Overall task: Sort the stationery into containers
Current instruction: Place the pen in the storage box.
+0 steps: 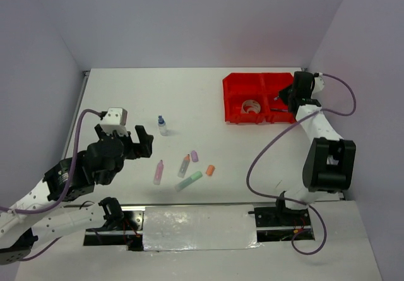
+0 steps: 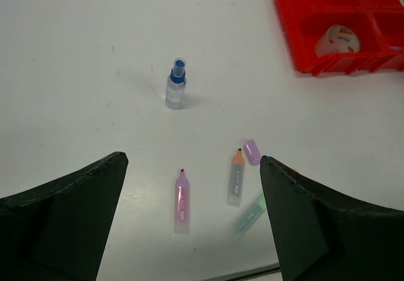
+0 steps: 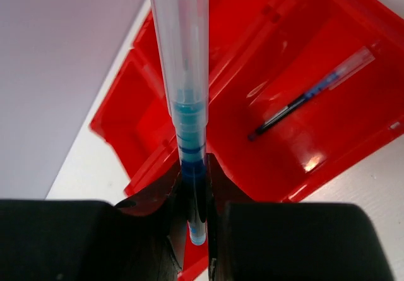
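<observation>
Nearest the arm bases, the left gripper (image 2: 192, 158) hangs above the white table (image 1: 126, 91) with its jaws spread wide and nothing between them.

Just beyond it lie three highlighters, loosely grouped. The green highlighter (image 1: 189, 180) is closest to the near edge. The pink highlighter (image 1: 158, 172) lies to its left. The orange-tipped highlighter (image 1: 184, 165) lies between and slightly beyond them.

Two small pieces accompany the group. One purple cap (image 1: 194, 156) lies just beside the orange tip, and one orange piece (image 1: 210, 170) lies to the right of the green highlighter. None of these five items touches a bin.

Farther out, one blue-capped clear bottle (image 1: 162, 125) stands upright and alone, well apart from the highlighters.

At the far right sits the block of four red bins (image 1: 235, 85), joined two by two. The near-left bin holds one tape roll (image 1: 252, 107). The near-right bin holds one dark-tipped pen (image 3: 309, 98), lying slantwise on its floor.

The right gripper (image 3: 196, 186) hovers over the right side of the block, clenched on a second pen. This clear-barrelled blue pen (image 3: 183, 53) is pinched near one end, and the rest of its barrel runs back up toward the wrist above the bins.

Count: three highlighters, two pens, two small pieces, one bottle and one tape roll.
</observation>
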Robot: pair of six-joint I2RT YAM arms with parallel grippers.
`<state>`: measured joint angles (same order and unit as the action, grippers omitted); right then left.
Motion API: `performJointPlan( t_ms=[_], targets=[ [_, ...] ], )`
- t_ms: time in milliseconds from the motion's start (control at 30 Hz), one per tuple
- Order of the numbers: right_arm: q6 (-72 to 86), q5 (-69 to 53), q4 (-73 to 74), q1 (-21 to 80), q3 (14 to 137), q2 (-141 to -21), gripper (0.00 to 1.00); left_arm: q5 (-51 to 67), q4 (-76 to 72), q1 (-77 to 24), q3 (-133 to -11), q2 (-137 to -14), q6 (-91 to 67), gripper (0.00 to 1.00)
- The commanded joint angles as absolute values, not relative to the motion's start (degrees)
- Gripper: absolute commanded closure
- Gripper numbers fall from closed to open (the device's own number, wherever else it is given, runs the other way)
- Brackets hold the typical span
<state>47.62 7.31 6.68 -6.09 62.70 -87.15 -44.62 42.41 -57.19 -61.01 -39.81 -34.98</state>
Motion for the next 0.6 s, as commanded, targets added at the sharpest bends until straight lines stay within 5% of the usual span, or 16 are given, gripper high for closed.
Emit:
performJointPlan(
  t_ms=[0, 300, 567],
  targets=[
    [50.4, 11.5, 11.8, -6.9, 69.3, -92.6, 0.97, -43.5, 44.6, -57.3, -59.0, -36.5, -35.5, 0.01],
    [55.5, 9.6, 10.4, -8.1, 68.3, -97.7, 0.97, -42.5, 45.4, -57.4, -56.1, -32.8, -37.2, 0.01],
    [54.3, 9.7, 11.1, -8.3, 69.3, -98.9, 0.86, -40.9, 44.6, -57.4, -55.6, -31.3, -36.3, 0.01]
  ],
)
